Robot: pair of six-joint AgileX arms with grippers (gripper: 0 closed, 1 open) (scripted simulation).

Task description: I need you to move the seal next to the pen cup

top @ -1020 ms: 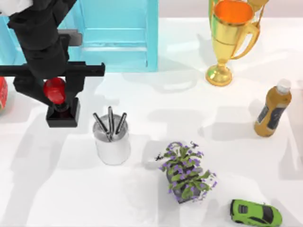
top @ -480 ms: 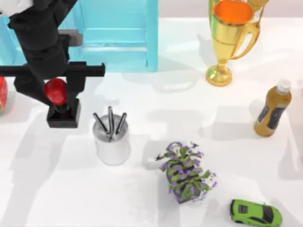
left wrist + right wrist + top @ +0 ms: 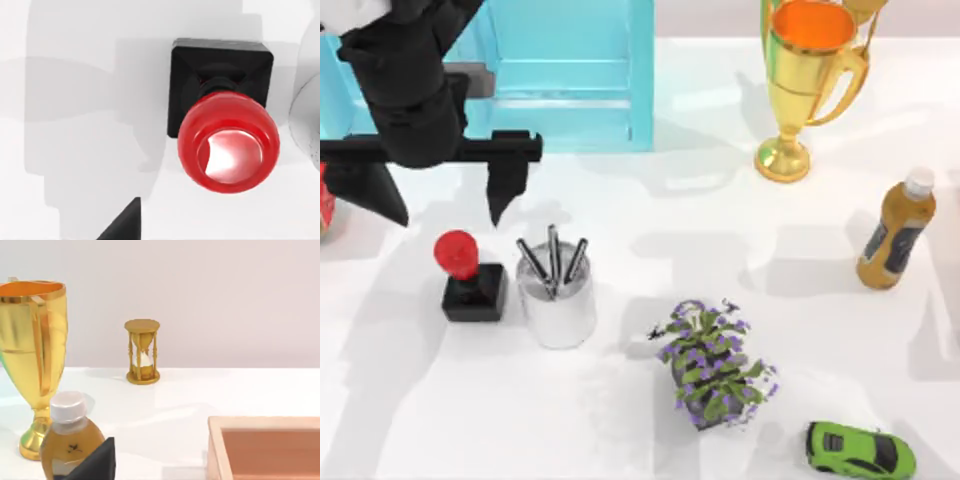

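Nearest us along the front edge sit a glossy green toy car [image 3: 860, 451] and a small pot of purple flowers [image 3: 712, 365], both well right of the work. Behind them, on the left half of the white table [image 3: 650, 220], the pen cup [image 3: 558, 298] stands upright: a smooth silvery-white metal cylinder with three dark grey pens fanning out of its mouth. The seal [image 3: 472, 278] stands just beside it on the left, upright on its matte black square block, its shiny round red knob on top. From above, block and cup look almost touching, though we cannot tell whether a thin gap remains.

Farther back, our left gripper [image 3: 438, 190] hangs above the table with its jaws spread wide and nothing between them. The seal lies on the near side of those jaws, free of them, its long axis vertical. The left wrist view looks straight down on the knob. We judge the placing done, so the next move is only a clear lift away, taking care that the right-hand finger does not catch the pens.

Beyond stand a translucent blue crate [image 3: 570, 75] and a polished gold trophy [image 3: 805, 85], with an amber bottle [image 3: 895, 230] at the right. A dark finger tip of our right gripper [image 3: 95, 462] shows in its wrist view; we cannot tell how its jaws stand.
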